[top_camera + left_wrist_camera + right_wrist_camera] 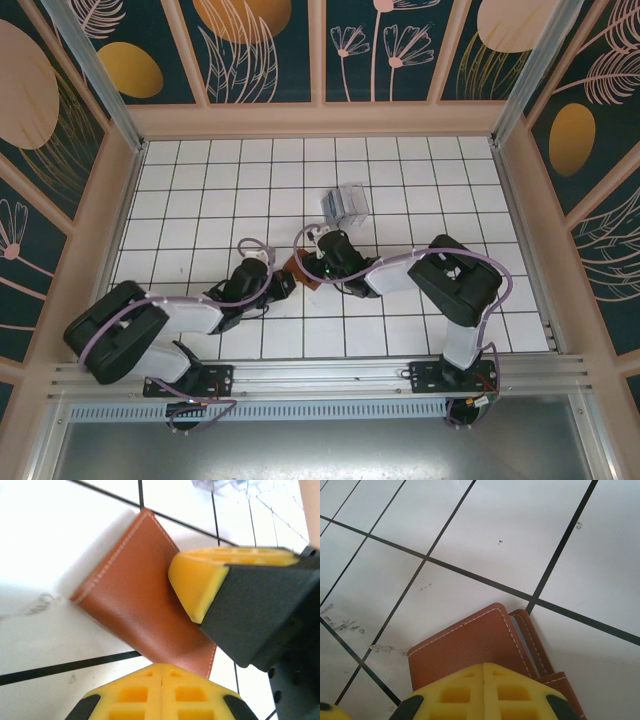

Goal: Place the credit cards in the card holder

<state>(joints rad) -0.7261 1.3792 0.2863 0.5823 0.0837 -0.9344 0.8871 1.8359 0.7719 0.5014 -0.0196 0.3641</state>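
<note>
The left hand (280,284) lies just left of the card holder (303,277), low over the white tiled table (200,200), its arm reaching in from the card holder's near left. In the left wrist view this hand (161,690) is clenched, the two yellow tips pressed flat together along a thin seam with nothing visible between them, right at the card holder's near edge; whether they touch the leather cannot be told. The card holder (132,592) is a reddish-brown folding wallet with pale stitching, lying flat across a dark tile line and turned at an angle to the grid. In the right wrist view the card holder (470,642) is folded over, and along its right side a thin grey-blue card edge (522,640) sits tucked between the brown leaves. The right hand (320,265) comes in from the card holder's right and sits over its right part, the arm bending away to the near right. From the left wrist camera the right hand (197,582) shows a yellow tip resting on the card holder's far right area. In its own camera the right hand (483,690) is clenched too, tips meeting at a seam over the card holder's near edge. A clear plastic box (343,207) stands beyond the card holder, slightly to its right and apart from it.
</note>
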